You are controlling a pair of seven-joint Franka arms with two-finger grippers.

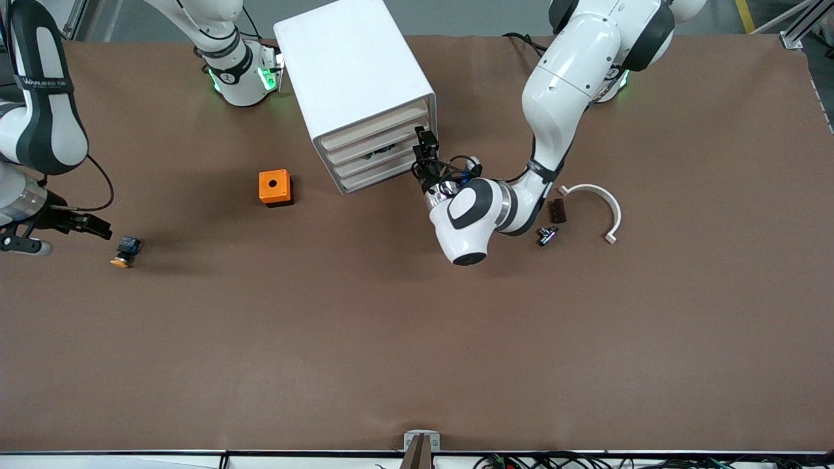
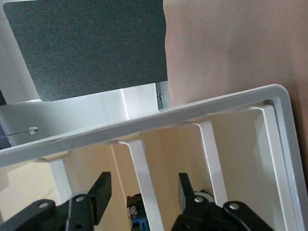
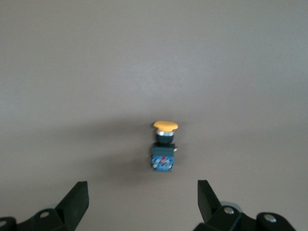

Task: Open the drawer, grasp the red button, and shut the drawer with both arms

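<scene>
A white cabinet (image 1: 352, 78) with stacked drawers (image 1: 368, 170) stands at the robots' edge of the table. My left gripper (image 1: 427, 148) is at the drawer fronts. In the left wrist view its fingers (image 2: 100, 192) stand apart on either side of a white rib (image 2: 144, 183). They are open and touch nothing. Between them, inside the drawer, a black-and-blue body (image 2: 137, 214) shows, apparently the button's; no red cap is visible. My right gripper (image 1: 75, 240) hovers open at the right arm's end of the table, by a yellow-capped button (image 3: 163, 144).
The yellow-capped button (image 1: 125, 252) lies on the brown table (image 1: 417, 339). An orange box with a hole (image 1: 275, 187) sits beside the cabinet. By the left arm lie a white curved piece (image 1: 603, 202), a small brown block (image 1: 557, 210) and a small metal part (image 1: 546, 235).
</scene>
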